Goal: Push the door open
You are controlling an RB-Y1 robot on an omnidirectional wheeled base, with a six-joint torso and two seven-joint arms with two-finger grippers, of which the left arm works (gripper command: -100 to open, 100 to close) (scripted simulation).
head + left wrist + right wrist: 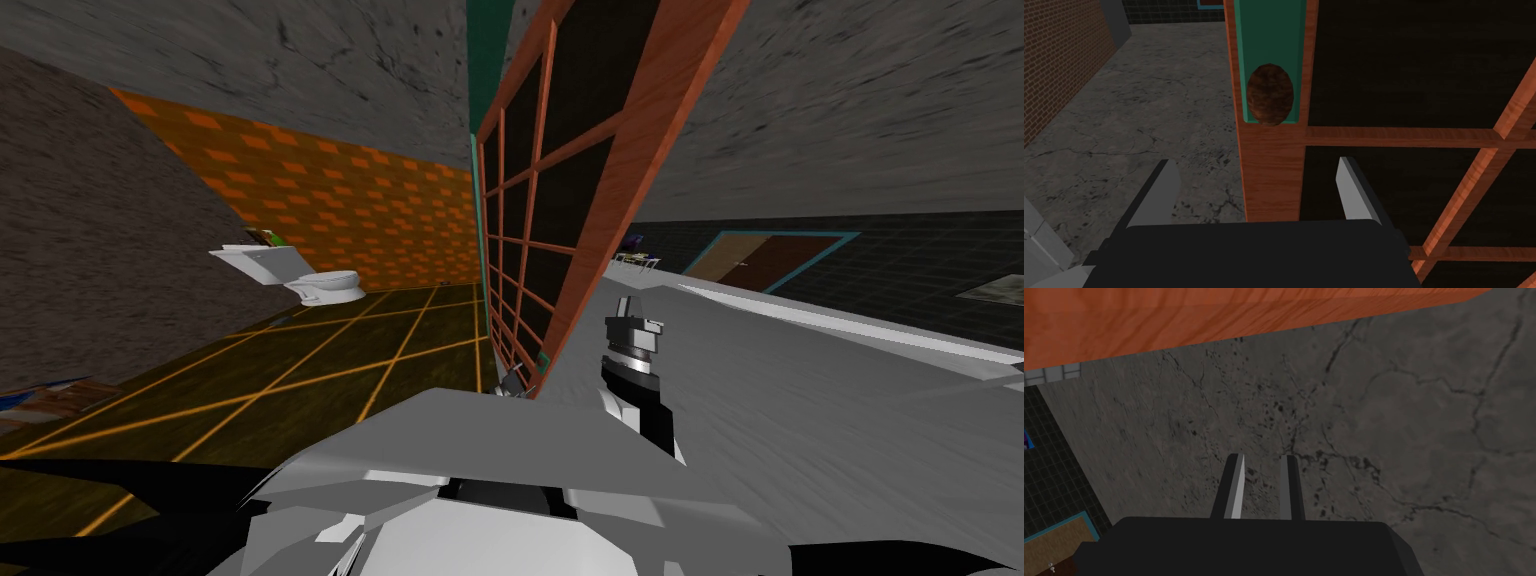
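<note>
The door (pixel 570 170) has an orange-brown wooden frame with dark panes and stands swung, seen nearly edge-on ahead of me. In the left wrist view its edge stile (pixel 1271 175) carries a teal plate with a brown oval knob (pixel 1270 94). My left gripper (pixel 1256 195) is open, with the stile between its fingers (pixel 1161 185) and clear gaps on both sides; it sits low at the door's edge (pixel 515 380). My right gripper (pixel 632 312) hangs to the right of the door, slightly open on nothing (pixel 1263 488), pointing at the grey floor with the door's wood (pixel 1224 318) just beyond.
Left of the door is a bathroom with a white toilet (pixel 320 283), an orange tiled wall (pixel 330 200) and a dark floor with yellow lines. Right of it lies cracked grey floor (pixel 1149 100), a brick wall (pixel 1054 65), and a far teal-framed brown door (pixel 770 258).
</note>
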